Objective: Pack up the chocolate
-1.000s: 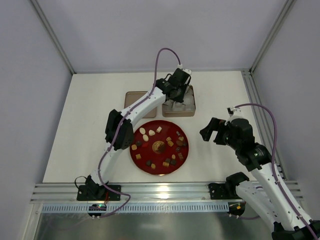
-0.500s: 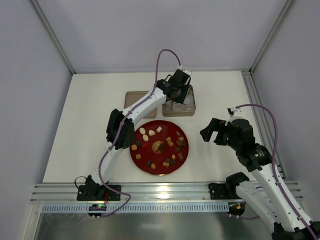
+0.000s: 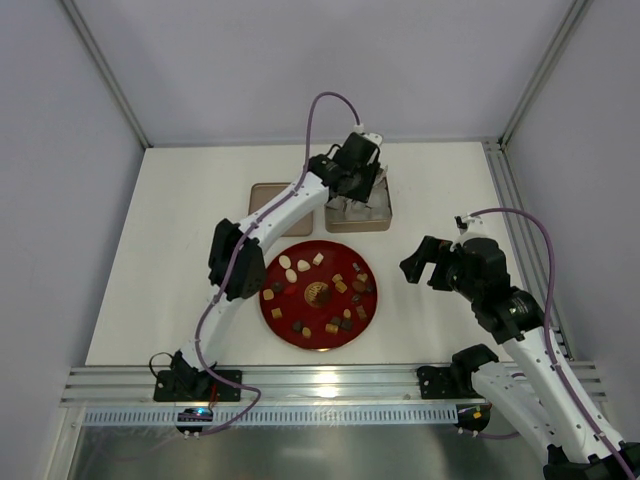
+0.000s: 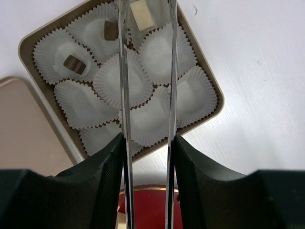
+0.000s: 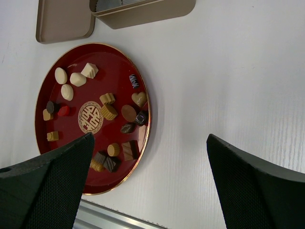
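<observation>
The chocolate (image 5: 108, 112) lies as several dark, tan and white pieces on the red plate (image 3: 275, 318) in the middle of the table. Three more pieces sit in paper cups in the tin box (image 4: 22, 47): two dark ones (image 4: 75, 63) and a white one (image 4: 142, 14). My left gripper (image 3: 362, 180) hangs over the box at the back. Its long metal fingers (image 4: 124, 71) stand apart, open, and the white piece rests in its cup between them with a gap on the right side. My right gripper (image 5: 147, 181) is wide open and empty, over bare table to the right of the plate.
The box's lid (image 3: 268, 200) lies flat to the left of the box (image 3: 358, 226). The other white paper cups (image 4: 121, 81) in the box hold nothing. An aluminium rail (image 3: 330, 385) runs along the near table edge.
The left gripper's wrist has shifted slightly toward the far side over the box. The right arm has not moved.
</observation>
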